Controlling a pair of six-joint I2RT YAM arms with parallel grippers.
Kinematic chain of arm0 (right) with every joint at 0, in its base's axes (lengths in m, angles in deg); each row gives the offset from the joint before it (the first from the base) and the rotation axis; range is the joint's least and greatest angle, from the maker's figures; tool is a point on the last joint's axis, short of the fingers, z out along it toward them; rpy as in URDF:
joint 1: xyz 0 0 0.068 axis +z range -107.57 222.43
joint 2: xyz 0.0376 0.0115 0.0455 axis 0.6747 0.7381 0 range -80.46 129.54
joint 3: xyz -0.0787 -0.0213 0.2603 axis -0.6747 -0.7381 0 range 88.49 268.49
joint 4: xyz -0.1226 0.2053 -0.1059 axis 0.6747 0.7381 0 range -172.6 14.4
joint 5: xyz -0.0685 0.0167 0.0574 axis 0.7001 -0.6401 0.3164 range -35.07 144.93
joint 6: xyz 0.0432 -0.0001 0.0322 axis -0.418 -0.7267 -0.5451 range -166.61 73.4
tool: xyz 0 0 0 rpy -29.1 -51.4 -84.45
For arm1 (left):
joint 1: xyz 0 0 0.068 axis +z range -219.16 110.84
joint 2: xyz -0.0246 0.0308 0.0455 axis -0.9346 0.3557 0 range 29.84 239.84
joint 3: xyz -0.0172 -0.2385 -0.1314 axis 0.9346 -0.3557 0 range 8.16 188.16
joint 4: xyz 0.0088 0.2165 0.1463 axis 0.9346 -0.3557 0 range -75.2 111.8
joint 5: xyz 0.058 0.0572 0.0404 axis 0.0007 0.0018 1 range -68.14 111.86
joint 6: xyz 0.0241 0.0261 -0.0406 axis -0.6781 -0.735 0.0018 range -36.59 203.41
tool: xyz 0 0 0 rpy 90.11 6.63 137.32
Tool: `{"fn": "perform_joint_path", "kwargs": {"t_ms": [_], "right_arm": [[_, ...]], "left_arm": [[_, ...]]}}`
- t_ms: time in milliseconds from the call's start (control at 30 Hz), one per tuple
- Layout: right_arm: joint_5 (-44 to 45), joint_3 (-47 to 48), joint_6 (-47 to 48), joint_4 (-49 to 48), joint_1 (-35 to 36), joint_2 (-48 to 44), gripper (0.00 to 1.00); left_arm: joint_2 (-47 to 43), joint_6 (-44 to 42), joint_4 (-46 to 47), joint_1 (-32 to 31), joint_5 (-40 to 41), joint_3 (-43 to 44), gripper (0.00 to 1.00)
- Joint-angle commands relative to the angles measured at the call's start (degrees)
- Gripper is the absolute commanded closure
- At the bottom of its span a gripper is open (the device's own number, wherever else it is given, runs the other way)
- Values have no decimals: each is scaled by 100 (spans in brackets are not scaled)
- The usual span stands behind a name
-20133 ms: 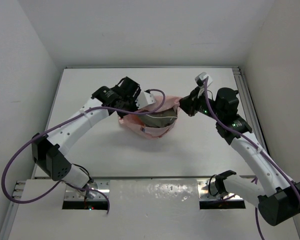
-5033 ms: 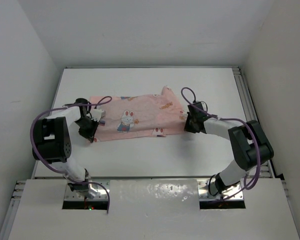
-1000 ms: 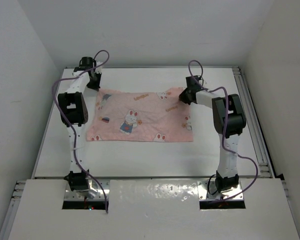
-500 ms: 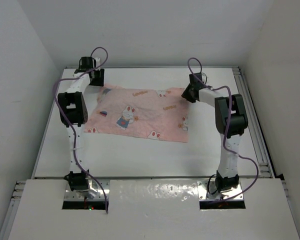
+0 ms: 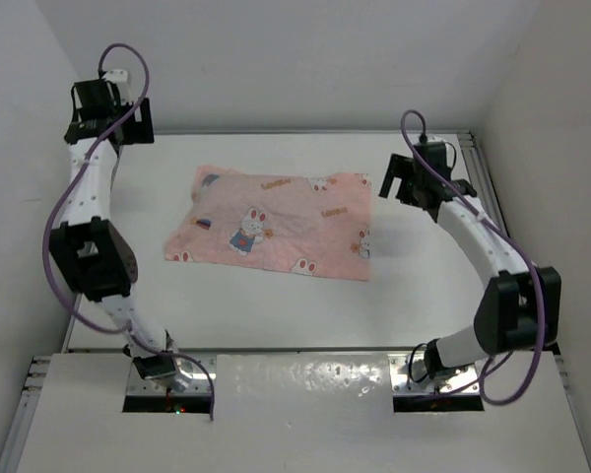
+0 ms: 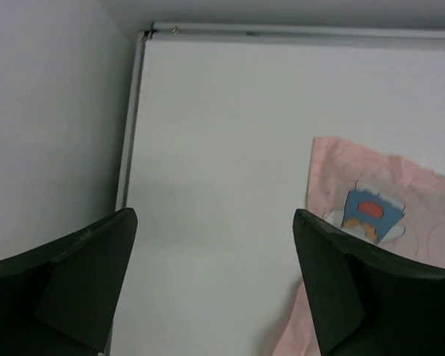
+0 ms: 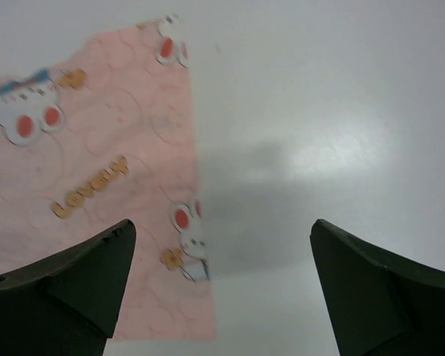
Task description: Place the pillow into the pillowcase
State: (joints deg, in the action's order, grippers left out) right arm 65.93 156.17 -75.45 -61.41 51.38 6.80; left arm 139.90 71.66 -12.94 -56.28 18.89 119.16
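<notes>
The pink rabbit-print pillowcase (image 5: 276, 222) lies flat in the middle of the white table, with nothing holding it. The pillow is hidden; no grey cushion shows in any view. My left gripper (image 5: 108, 131) is raised at the far left corner, open and empty, well clear of the cloth. In the left wrist view the open gripper (image 6: 215, 215) frames bare table, with a corner of the pillowcase (image 6: 378, 215) at the right. My right gripper (image 5: 396, 187) hovers just right of the pillowcase's far right corner. It is open (image 7: 222, 226) and empty above the pillowcase edge (image 7: 96, 170).
The white table (image 5: 276, 305) is enclosed by white walls at the left, back and right. A metal rail (image 5: 488, 197) runs along its right side. The table's left edge strip (image 6: 130, 126) lies close to the left gripper.
Both grippers opened and let go of the pillowcase's far corners. The left arm rose toward the far left corner, the right drew off to the right. The pillowcase settled flat.
</notes>
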Motion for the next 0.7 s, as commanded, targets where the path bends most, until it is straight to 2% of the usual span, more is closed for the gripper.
{"fn": "perform_joint_path", "kwargs": {"t_ms": [0, 67, 200, 267, 500, 667], "right_arm": [[384, -535, 283, 947, -209, -683, 1], [446, -843, 239, 1053, -366, -1156, 1], [543, -1318, 2, 1089, -613, -1807, 1], [587, -1468, -165, 1089, -658, -2132, 1], [850, -1951, -447, 957, -675, -2828, 1], [1149, -1908, -509, 1167, -693, -3013, 1]], "left_arm": [[-905, -363, -43, -23, 76, -1332, 15], [-1370, -355, 125, 12, 251, -2113, 13], [-1768, -91, 196, 196, 270, -2714, 10], [-1943, 49, 266, 328, 139, -2995, 5], [-2129, 68, 144, 443, 428, -3120, 3], [-2217, 6, 99, 461, 489, -3348, 2]]}}
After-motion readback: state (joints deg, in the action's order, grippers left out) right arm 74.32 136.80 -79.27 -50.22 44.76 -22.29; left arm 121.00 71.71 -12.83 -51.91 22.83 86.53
